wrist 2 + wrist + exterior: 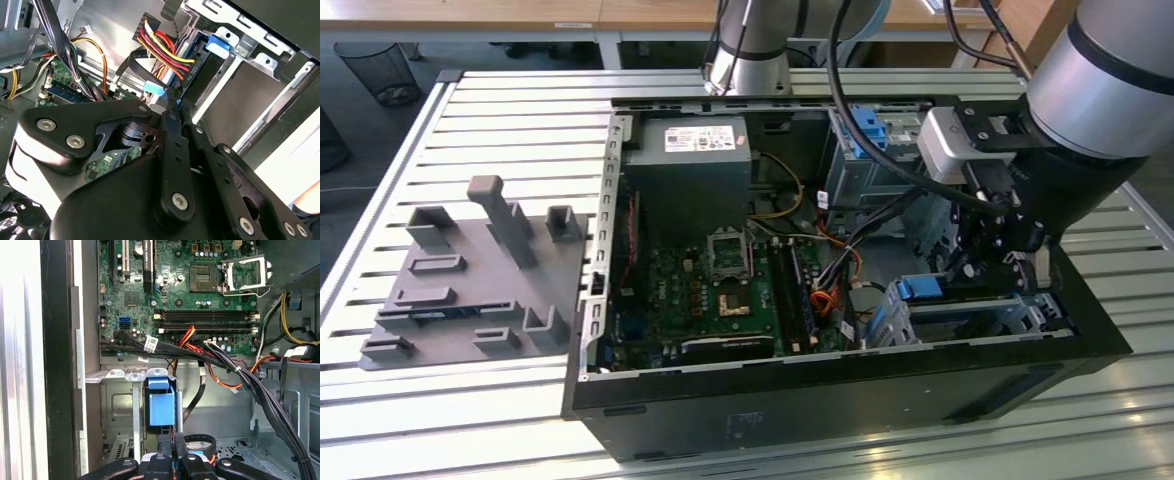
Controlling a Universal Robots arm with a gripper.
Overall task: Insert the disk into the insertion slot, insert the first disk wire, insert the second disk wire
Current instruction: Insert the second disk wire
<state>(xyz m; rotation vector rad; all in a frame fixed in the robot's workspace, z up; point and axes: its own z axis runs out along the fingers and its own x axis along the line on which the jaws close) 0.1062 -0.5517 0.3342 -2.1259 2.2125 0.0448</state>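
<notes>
- At about four o'clock in the exterior view, the gripper (pixel 1007 262) reaches down into the open computer case (pixel 854 390), over the insertion slot (pixel 987 315); the disk (pixel 927 288) shows its blue carrier there, apparently seated.
- In the second wrist view, the fingers (pixel 172 107) are pressed together, pinching a light-blue wire connector (pixel 154 88) at the disk's rear edge, near twelve o'clock.
- In the first wrist view, the motherboard (pixel 190 295) lies at twelve o'clock; wire insertion looks under way.

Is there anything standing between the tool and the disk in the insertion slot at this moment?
Nothing visible stands between them. In the second wrist view the tool sits right at the edge of the disk, which lies in the insertion slot. A light-blue connector and a red-yellow wire bundle lie close beside the tool.
</notes>
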